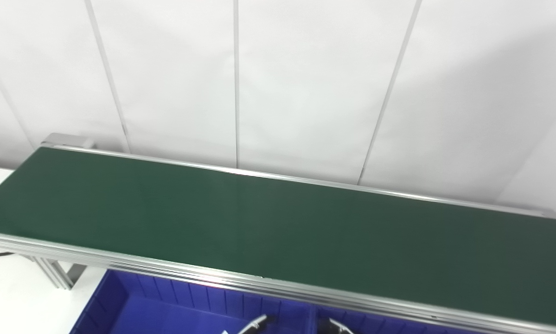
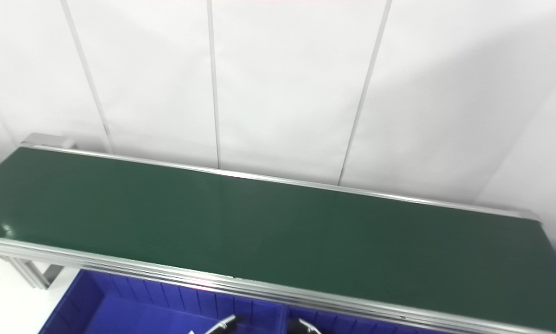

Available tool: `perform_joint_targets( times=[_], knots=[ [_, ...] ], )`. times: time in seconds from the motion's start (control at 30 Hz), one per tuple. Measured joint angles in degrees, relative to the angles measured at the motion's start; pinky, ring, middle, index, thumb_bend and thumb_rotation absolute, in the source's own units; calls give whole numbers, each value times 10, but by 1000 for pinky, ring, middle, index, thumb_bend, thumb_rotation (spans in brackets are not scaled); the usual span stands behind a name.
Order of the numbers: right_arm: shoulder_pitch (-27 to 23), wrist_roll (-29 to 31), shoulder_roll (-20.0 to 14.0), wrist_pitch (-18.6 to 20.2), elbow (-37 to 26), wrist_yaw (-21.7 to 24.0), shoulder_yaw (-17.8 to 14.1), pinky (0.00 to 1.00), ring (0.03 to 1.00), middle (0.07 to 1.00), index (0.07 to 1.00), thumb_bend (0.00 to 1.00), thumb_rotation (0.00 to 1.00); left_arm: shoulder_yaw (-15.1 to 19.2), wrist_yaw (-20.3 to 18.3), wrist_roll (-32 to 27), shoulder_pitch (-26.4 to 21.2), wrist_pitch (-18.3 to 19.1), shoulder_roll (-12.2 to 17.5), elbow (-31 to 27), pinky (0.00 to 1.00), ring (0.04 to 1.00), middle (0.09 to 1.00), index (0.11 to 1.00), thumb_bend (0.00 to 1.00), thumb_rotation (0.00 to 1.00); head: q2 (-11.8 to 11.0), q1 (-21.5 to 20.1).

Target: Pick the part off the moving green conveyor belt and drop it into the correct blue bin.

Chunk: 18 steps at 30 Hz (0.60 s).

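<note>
The long green conveyor belt point(image 1: 278, 222) is stretching across the middle of the frame, running from the upper left down to the lower right. Its long side is going the same way, with shiny silver rails point(image 1: 240, 278) along both edges. I am seeing no part on the belt in either view.

Below the belt, at the bottom of the frame, two blue bins are sitting side by side. The left blue bin point(image 1: 166, 306) is under the belt's near rail, and the right blue bin point(image 1: 389, 322) is just beside it.

Only the tips of my left robot hand point(image 1: 254, 324) and my right robot hand point(image 1: 335, 326) are peeking in at the bottom edge, over the bins. I cannot tell if either one is spread or pressed together.

A white wall point(image 1: 278, 83) is standing behind the belt. A white surface point(image 1: 13, 297) is showing at the lower left.
</note>
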Motion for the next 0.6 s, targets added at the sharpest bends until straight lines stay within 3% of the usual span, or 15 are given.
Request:
perform_joint_targets(
  times=[0.1,0.3,0.6],
  knots=[
    [11,-2,4,0,-22,-10,7,792,830,891,878,899,934,13,-16,-15,1,0,9,-16,848,884,910,887,935,425,22,3],
    [18,0,3,0,-61,-7,7,791,826,887,873,887,924,37,-35,-25,1,0,16,-32,824,852,879,856,961,403,27,22],
    [37,3,-7,0,-92,-4,-6,789,833,886,876,858,917,64,-42,-32,3,0,-6,-40,816,847,868,842,943,430,38,65]
  ],
)
